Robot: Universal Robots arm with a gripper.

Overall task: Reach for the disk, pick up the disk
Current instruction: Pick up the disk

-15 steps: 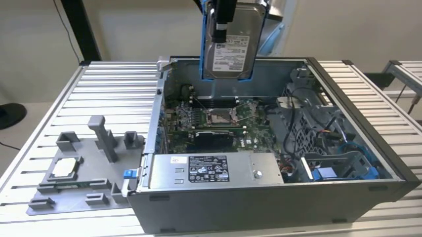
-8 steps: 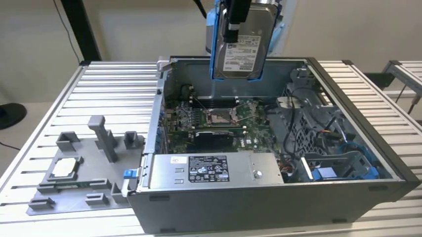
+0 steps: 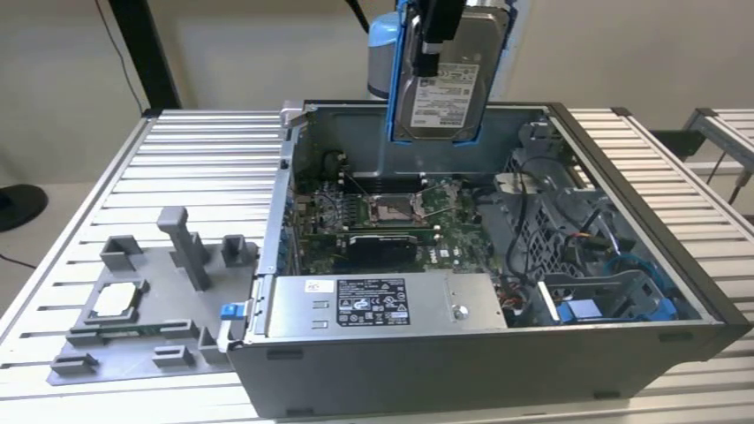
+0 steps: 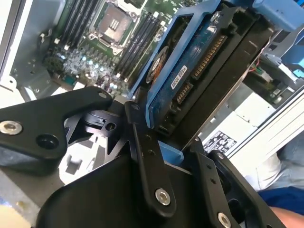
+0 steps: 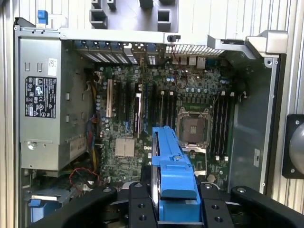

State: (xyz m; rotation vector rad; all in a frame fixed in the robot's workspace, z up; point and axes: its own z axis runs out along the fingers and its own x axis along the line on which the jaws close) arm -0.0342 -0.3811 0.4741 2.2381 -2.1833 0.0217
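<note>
Hanging upright above the open computer case [image 3: 695, 291], at twelve o'clock in the exterior view: the disk [image 3: 446, 88], clenched edge-on in the gripper [image 4: 164, 142]. Risk, as a judgement: slipping from the narrow hold and dropping onto the motherboard [image 5: 190, 118] directly beneath. Open air all around up here; case walls and the grey power supply [image 3: 377, 305] crowding only lower down

Setting: robotics lab or test workshop. Evidence: an opened desktop computer case [image 3: 495, 265] with exposed motherboard [image 3: 389, 216] and grey power supply box [image 3: 377, 305], lying on a slatted aluminium-profile table [image 3: 189, 168]; beside it, a grey moulded fixture tray [image 3: 154, 300] with posts and slots. Plain pale walls behind, a second profile bench [image 3: 725, 132] at the exterior view's right.
</note>
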